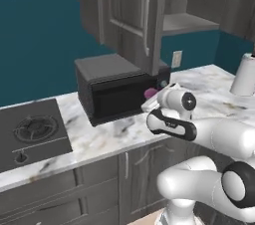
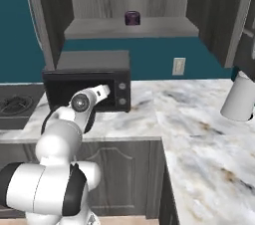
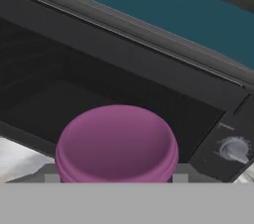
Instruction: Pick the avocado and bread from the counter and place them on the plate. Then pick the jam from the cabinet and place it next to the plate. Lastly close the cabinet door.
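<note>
A jar with a domed purple lid (image 3: 116, 143), which looks like the jam, sits between my gripper's (image 3: 116, 178) fingertips; the jaws are shut on it. In the left base view the same purple jar (image 1: 149, 93) shows at the gripper (image 1: 152, 95), just in front of the black microwave. The cabinet (image 2: 129, 29) stands open, with its cabinet door (image 1: 129, 15) swung out to the left. A small dark purple jar (image 2: 132, 18) stands on its shelf. The marble counter (image 1: 114, 134) runs below. The avocado, the bread and the plate are out of view.
The black microwave (image 1: 114, 89) sits on the counter directly behind the gripper, under the open door. A dark stove top (image 1: 32, 132) lies to the left. A white roll (image 2: 238, 98) stands at the right on the counter (image 2: 199, 134).
</note>
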Tool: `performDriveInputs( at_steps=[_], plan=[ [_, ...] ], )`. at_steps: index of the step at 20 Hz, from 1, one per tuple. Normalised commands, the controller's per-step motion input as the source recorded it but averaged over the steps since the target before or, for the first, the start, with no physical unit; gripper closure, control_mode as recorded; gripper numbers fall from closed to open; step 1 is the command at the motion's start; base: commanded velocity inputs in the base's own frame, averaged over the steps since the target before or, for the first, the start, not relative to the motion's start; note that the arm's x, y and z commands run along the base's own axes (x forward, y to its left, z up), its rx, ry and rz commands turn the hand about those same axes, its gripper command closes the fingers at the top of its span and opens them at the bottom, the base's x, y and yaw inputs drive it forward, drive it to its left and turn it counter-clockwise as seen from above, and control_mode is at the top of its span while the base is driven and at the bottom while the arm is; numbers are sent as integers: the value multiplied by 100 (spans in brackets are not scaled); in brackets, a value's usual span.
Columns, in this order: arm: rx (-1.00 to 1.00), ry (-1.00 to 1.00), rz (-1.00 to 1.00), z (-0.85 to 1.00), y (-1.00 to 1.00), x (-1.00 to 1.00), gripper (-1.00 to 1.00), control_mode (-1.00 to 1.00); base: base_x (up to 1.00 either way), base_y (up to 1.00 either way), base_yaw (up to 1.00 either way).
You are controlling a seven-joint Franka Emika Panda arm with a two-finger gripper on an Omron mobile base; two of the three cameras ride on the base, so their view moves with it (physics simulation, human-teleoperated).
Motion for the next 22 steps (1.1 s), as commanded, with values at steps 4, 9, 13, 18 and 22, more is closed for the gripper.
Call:
performDriveInputs(
  at_steps=[4, 9, 13, 18, 22],
  plan=[
    [0, 0, 0, 0, 0, 0, 100, 100, -18, 29, -46],
    [0, 0, 0, 0, 0, 0, 100, 100, -46, 0, -52],
    [0, 0, 0, 0, 0, 0, 100, 100, -42, 0, -56],
    [0, 0, 0, 0, 0, 0, 100, 100, -45, 0, -61],
    [0, 0, 0, 0, 0, 0, 100, 100, -48, 0, -63]
  ],
)
